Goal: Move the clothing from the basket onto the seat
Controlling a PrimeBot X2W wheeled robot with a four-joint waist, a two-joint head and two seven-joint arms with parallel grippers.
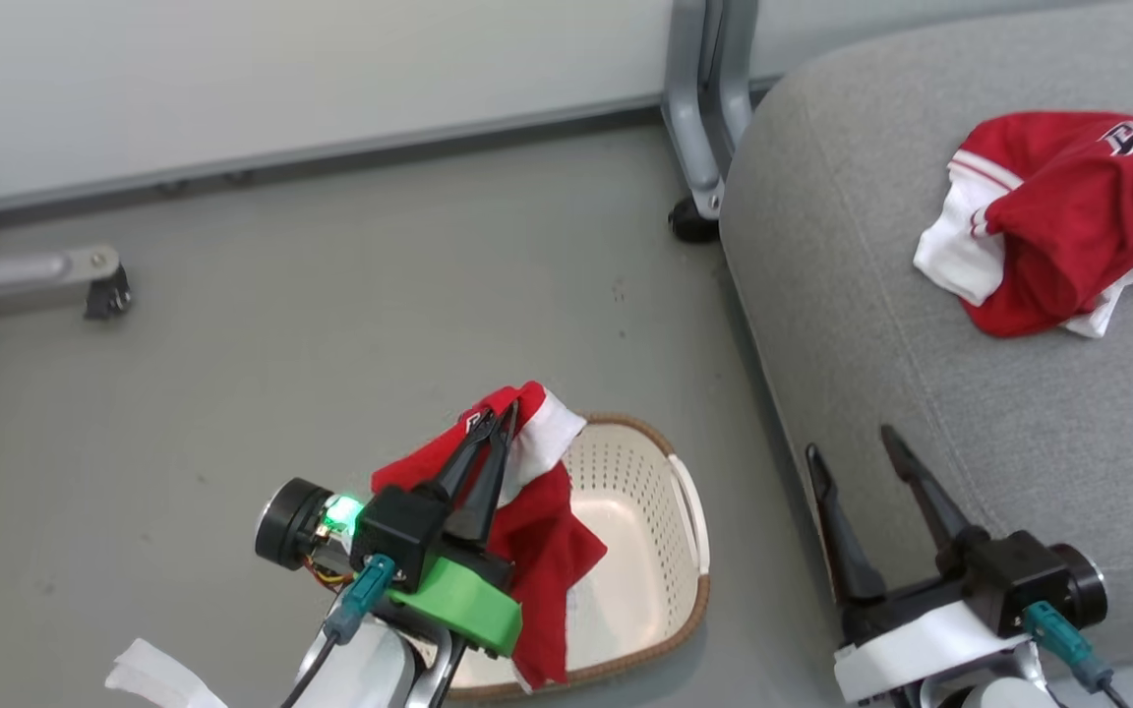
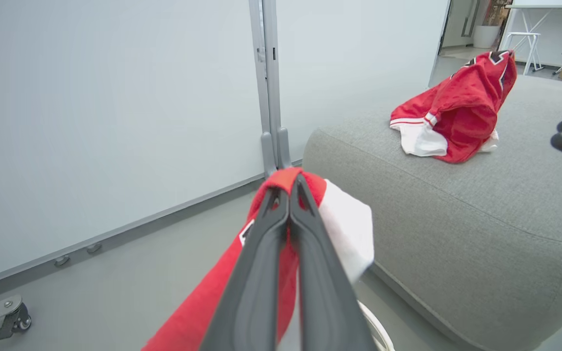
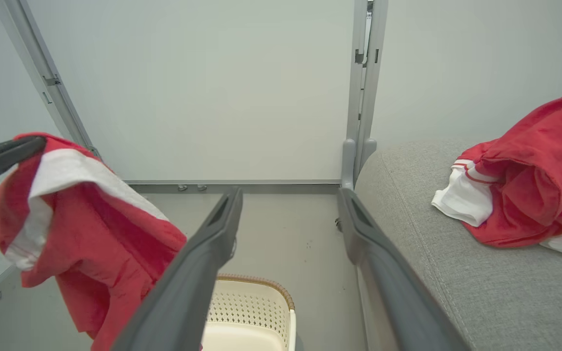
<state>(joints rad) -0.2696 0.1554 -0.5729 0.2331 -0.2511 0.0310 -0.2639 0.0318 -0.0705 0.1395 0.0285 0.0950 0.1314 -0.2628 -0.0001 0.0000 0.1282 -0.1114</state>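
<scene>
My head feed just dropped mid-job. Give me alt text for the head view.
The left gripper is shut on the red shorts, which hang over the cream basket on the floor. The red jersey lies crumpled on the grey seat at the right, and the right gripper stands open by the seat's near edge.

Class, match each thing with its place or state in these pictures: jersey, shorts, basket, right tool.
Things:
1. jersey
2. shorts
3. basket
4. right tool

Places or states:
a. on the floor
b. open
c. lying on the seat
d. gripped by the left tool

Pairs: 1-c, 2-d, 3-a, 4-b.
</scene>
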